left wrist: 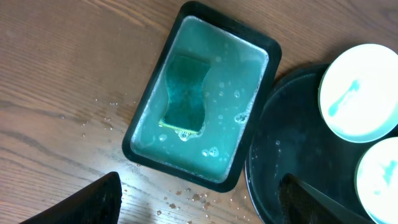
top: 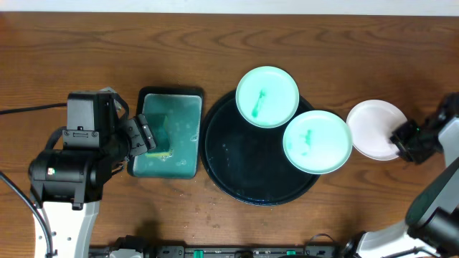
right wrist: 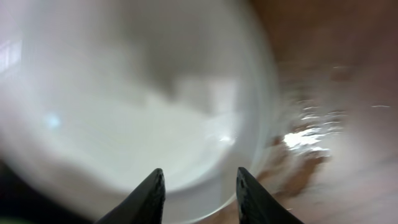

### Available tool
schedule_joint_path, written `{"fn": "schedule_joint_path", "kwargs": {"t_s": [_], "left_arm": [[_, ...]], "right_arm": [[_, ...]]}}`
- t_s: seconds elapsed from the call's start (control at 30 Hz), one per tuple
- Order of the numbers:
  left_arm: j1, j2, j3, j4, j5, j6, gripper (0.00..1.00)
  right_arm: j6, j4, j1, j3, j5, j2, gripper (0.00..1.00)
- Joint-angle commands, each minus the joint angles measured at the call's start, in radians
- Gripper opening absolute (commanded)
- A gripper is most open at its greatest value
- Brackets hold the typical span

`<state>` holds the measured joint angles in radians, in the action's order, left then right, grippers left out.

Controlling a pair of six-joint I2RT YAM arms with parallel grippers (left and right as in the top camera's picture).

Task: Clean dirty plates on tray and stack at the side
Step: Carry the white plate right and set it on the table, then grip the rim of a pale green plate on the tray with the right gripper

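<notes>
Two pale mint plates with teal smears sit on the round black tray (top: 240, 161): one at its far edge (top: 267, 96), one at its right (top: 317, 141). A clean white plate (top: 373, 127) lies on the table just right of the tray. My right gripper (top: 399, 139) is open at that plate's right rim; in the right wrist view its fingers (right wrist: 200, 196) straddle the blurred white plate (right wrist: 124, 93). My left gripper (top: 147, 137) is open and empty, and hovers (left wrist: 202, 208) above the table by the left edge of the rectangular tray.
A small rectangular black tray (top: 169, 93) of teal soapy water holds a sponge (left wrist: 185, 93) left of the round tray (left wrist: 286, 137). Water drops spot the wood (left wrist: 186, 196) near it. Both smeared plates also show in the left wrist view (left wrist: 360, 93) (left wrist: 380, 180).
</notes>
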<state>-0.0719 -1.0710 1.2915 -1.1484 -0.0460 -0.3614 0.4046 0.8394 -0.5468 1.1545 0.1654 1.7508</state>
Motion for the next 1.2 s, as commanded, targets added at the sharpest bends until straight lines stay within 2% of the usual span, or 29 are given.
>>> {"fn": "schedule_joint_path", "kwargs": {"t_s": [0.0,0.1,0.13,0.23,0.4,0.47,0.53,0.57,0.63,0.87,0.97,1.07,1.17], "left_arm": [[0.004,-0.001,0.015,-0.003,0.012,0.009,0.81],[0.004,-0.001,0.015,-0.003,0.012,0.009,0.81],[0.004,-0.001,0.015,-0.003,0.012,0.009,0.81],[0.004,-0.001,0.015,-0.003,0.012,0.009,0.81],[0.004,-0.001,0.015,-0.003,0.012,0.009,0.81],[0.004,-0.001,0.015,-0.003,0.012,0.01,0.81],[0.004,-0.001,0.015,-0.003,0.012,0.009,0.81],[0.004,-0.001,0.015,-0.003,0.012,0.009,0.81],[0.004,-0.001,0.015,-0.003,0.012,0.009,0.81],[0.004,-0.001,0.015,-0.003,0.012,0.009,0.81],[0.004,-0.001,0.015,-0.003,0.012,0.01,0.81],[0.004,-0.001,0.015,-0.003,0.012,0.009,0.81],[0.004,-0.001,0.015,-0.003,0.012,0.009,0.81]], "right_arm": [[-0.126,0.01,0.113,0.011,0.132,-0.128,0.39],[-0.196,0.038,0.218,0.008,0.098,-0.167,0.48],[-0.196,0.053,0.256,0.008,0.043,-0.169,0.54],[-0.147,0.055,0.336,-0.01,-0.115,-0.158,0.64],[-0.101,-0.067,0.424,-0.12,-0.213,-0.123,0.65],[-0.099,-0.107,0.434,-0.159,-0.179,-0.112,0.52],[-0.101,-0.116,0.437,-0.177,-0.164,-0.111,0.23],[-0.108,-0.11,0.437,-0.175,-0.16,-0.111,0.11],[-0.111,-0.095,0.438,-0.168,-0.153,-0.117,0.01],[-0.114,-0.002,0.438,-0.148,-0.098,-0.244,0.01],[-0.151,0.018,0.454,-0.148,-0.005,-0.323,0.01],[-0.197,0.039,0.512,-0.15,0.103,-0.374,0.01],[-0.196,0.04,0.607,-0.168,0.1,-0.374,0.01]]}}
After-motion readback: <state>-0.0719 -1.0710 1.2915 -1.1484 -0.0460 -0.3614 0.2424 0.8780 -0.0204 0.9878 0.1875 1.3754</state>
